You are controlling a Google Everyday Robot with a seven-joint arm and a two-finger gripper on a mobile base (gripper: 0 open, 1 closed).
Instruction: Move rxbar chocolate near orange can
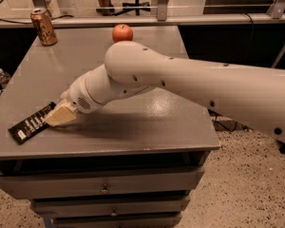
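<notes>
The rxbar chocolate [29, 124] is a flat black bar with white lettering, lying at the front left of the grey table [147, 122]. My gripper [59, 115] reaches in from the right and sits low over the bar's right end, its cream fingertips touching or just above it. The orange can [43, 26] stands upright at the table's far left corner, well away from the bar.
A red apple [122, 33] sits at the table's far edge, near the middle. My large white arm [190, 80] crosses the right half of the table. Drawers [104, 186] are below the front edge. A bottle [3, 76] stands left of the table.
</notes>
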